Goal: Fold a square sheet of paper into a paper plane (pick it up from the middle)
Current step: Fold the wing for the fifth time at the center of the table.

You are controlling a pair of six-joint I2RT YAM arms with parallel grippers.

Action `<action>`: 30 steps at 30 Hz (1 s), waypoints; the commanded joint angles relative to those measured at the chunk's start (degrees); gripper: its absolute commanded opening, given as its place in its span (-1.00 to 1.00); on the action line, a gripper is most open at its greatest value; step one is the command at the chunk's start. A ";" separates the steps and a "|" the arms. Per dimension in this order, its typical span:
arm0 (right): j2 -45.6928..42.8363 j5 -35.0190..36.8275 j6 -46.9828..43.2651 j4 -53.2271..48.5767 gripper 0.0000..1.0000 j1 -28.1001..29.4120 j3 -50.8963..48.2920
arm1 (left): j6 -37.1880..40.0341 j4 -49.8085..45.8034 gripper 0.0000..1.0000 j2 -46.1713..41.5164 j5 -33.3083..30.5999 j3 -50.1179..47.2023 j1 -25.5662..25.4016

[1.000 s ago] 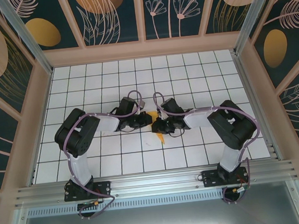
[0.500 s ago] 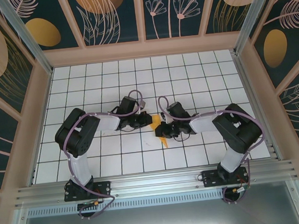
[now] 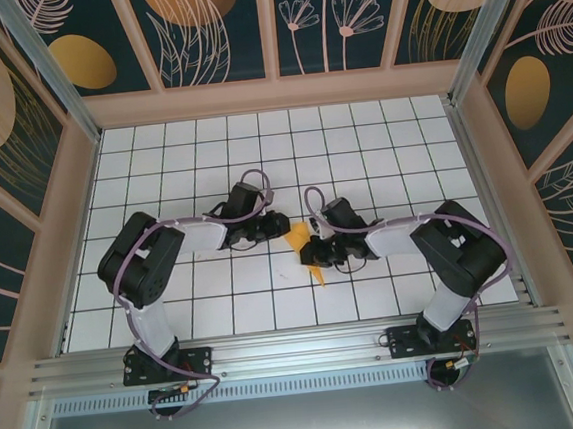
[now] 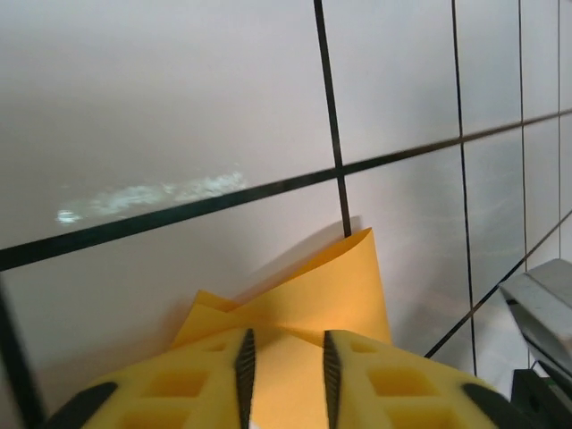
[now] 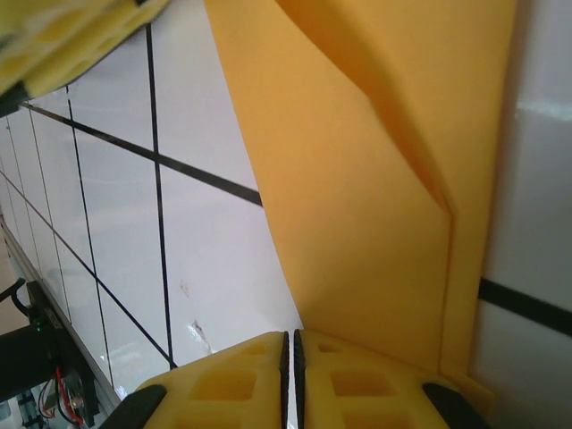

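The square sheet of paper (image 3: 300, 236) is folded into a narrow, pointed bright-orange shape with creases. It sits mid-table between the two grippers, its tip toward the near edge. My left gripper (image 3: 276, 227) is at the paper's far left end. In the left wrist view its jaws (image 4: 284, 338) stand open, and the orange paper (image 4: 331, 286) shows through the gap. My right gripper (image 3: 312, 255) is on the paper's right side. In the right wrist view its jaws (image 5: 290, 335) are pressed together at the paper's edge, and the folded paper (image 5: 357, 179) spreads out ahead of them.
The white grid table (image 3: 162, 165) has raised tan walls (image 3: 71, 213) on three sides and an aluminium rail (image 3: 298, 349) along the near edge. Both arms reach in toward the middle. A yellow finger of the left gripper (image 5: 71, 40) shows at the top left of the right wrist view.
My left gripper's jaws have parted and let go of the paper. My right gripper has carried the paper a little toward the near edge and to the right.
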 commanded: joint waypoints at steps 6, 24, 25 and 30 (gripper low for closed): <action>5.57 3.43 -2.17 0.27 -0.71 0.38 7.09 | 0.88 -4.75 -0.40 -9.69 -4.02 1.12 0.13; 4.56 6.70 -0.70 4.52 -0.72 1.40 5.99 | -2.62 -0.35 -0.69 0.81 -2.59 3.64 -2.52; 4.50 6.54 -0.60 4.74 -0.72 1.45 5.90 | -2.79 0.45 -0.69 1.13 -1.60 3.68 -2.53; 4.38 6.24 -0.23 5.41 -0.72 1.44 5.54 | -2.54 0.89 -0.68 4.21 1.49 4.24 -2.65</action>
